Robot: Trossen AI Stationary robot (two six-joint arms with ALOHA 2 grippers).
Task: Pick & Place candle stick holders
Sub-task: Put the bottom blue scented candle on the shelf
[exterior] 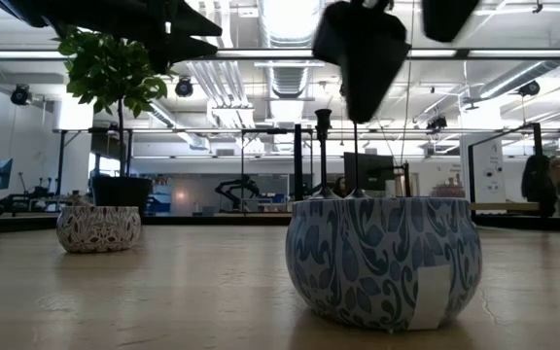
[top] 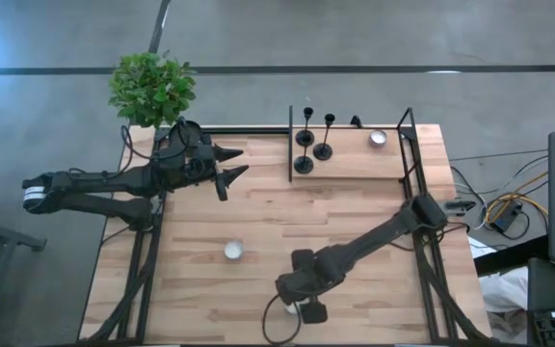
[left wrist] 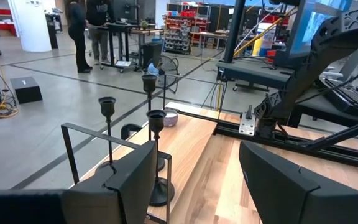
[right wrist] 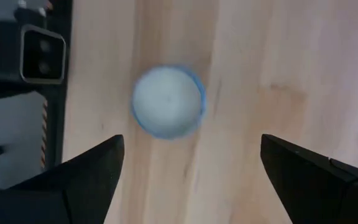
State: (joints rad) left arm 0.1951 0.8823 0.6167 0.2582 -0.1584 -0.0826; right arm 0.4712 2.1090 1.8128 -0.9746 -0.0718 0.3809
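Note:
Three black candle stick holders (top: 303,140) (top: 324,149) (top: 303,164) stand upright on their round bases on a raised wooden shelf (top: 355,162) at the table's far side. They also show in the left wrist view (left wrist: 156,155). My left gripper (top: 231,162) (left wrist: 197,180) hovers open and level, left of them, pointing their way, with nothing between its fingers. My right gripper (top: 295,306) (right wrist: 191,168) is near the table's front edge, pointing steeply down, wide open above a blue-patterned candle tin (right wrist: 168,101) (exterior: 382,258) without touching it.
A second patterned tin (top: 233,251) (exterior: 98,228) sits mid-table. A small tin (top: 378,138) is on the shelf's right part. Black frame bars (top: 290,145) (top: 408,145) edge the shelf. A potted plant (top: 152,89) stands at the far left corner. People (left wrist: 79,31) stand far off in the room.

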